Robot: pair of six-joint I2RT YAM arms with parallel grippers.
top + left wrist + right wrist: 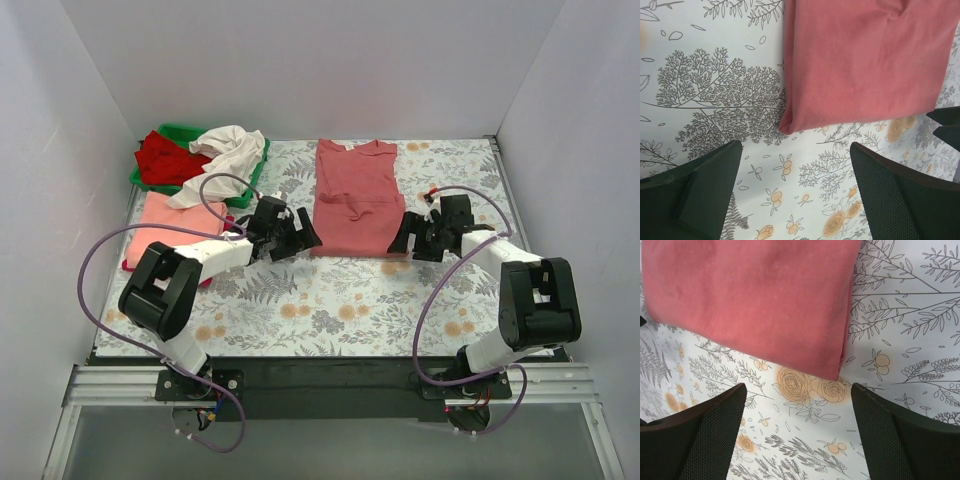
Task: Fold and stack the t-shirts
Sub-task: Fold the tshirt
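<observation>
Black mesh-padded fingers (pixel 890 200) fill the bottom of each wrist view, spread wide with nothing between them: the left hand (pixel 290 236) and the right hand (pixel 414 236) are both open and empty. Just beyond them lies the dusty-rose t-shirt (pixel 355 195), on the tabletop (pixel 330 300) towards the far edge, sleeves turned in, its long axis running from far edge to near edge with the neck farthest. The left hand sits at the near hem's left corner and the right hand at its right corner, each equally near, so the coming move looks like a two-handed pinch carrying hem towards neck. Only the overhead view shows this symmetry, plus the salmon-pink t-shirt (pixel 175 215) folded by the left edge and the red t-shirt (pixel 165 160) and cream-white t-shirt (pixel 228 150) at the green bin (pixel 180 130) in the far-left corner. Only the wrist views show each corner as doubled cloth just ahead of the fingertips, untouched
</observation>
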